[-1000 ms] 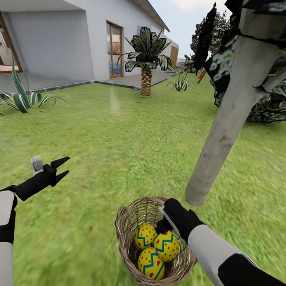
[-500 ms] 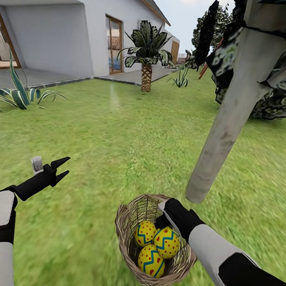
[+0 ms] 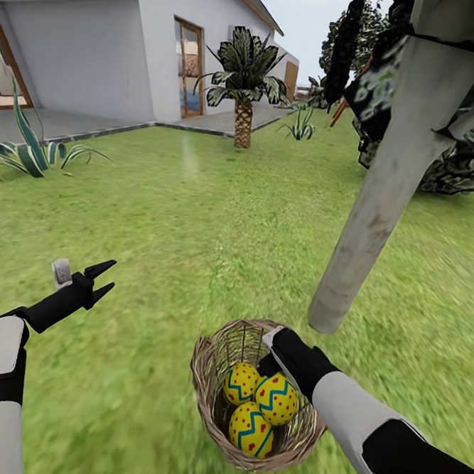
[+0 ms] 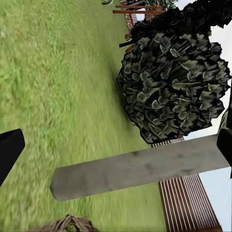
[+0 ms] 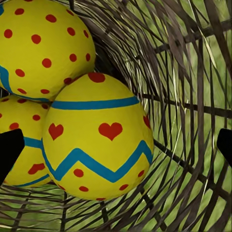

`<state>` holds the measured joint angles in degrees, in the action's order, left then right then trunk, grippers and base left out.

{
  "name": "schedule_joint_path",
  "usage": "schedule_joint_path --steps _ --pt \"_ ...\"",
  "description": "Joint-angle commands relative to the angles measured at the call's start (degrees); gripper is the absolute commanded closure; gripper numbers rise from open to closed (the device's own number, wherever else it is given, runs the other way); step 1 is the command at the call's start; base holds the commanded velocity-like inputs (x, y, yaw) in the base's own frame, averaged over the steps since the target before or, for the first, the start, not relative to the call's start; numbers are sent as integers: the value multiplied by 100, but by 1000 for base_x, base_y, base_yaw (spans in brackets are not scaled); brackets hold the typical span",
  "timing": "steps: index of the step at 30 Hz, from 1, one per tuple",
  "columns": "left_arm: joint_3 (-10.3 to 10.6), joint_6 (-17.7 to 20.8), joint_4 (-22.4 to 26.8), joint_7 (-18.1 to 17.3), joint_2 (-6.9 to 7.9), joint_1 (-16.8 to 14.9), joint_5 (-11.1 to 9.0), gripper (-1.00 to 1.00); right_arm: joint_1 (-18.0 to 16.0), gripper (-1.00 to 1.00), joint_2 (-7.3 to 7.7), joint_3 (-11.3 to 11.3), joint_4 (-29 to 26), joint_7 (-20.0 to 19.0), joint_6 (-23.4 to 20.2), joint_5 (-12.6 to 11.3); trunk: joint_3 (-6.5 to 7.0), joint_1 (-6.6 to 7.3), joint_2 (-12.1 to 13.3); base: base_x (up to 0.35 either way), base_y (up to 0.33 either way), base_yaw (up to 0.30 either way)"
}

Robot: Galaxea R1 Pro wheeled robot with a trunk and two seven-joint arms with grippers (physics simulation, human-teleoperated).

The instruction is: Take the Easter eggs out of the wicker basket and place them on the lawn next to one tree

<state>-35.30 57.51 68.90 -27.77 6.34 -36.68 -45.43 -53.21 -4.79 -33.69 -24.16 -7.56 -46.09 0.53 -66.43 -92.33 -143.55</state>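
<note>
Inside the wicker basket (image 3: 252, 402), right claw (image 3: 268, 364) gapes beside three Easter eggs (image 3: 256, 406); left claw (image 3: 99, 280) released.

Before me the lawn (image 3: 196, 212) carries the wicker basket (image 3: 208, 377) at lower centre, the tree (image 3: 371, 212) trunk rising just beside it.
</note>
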Motion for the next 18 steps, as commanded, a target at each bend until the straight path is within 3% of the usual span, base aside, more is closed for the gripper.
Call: schedule_joint_path --steps 1,18 --pt "-12 32 -3 -36 -1 -6 26 -100 -5 -100 4 -33 -6 -23 -23 40 -14 1 -2 0 0 0" --pt "-12 32 -8 -36 -1 -6 32 -100 -5 -100 -1 -41 -2 -34 -22 78 -174 1 -2 0 0 0"
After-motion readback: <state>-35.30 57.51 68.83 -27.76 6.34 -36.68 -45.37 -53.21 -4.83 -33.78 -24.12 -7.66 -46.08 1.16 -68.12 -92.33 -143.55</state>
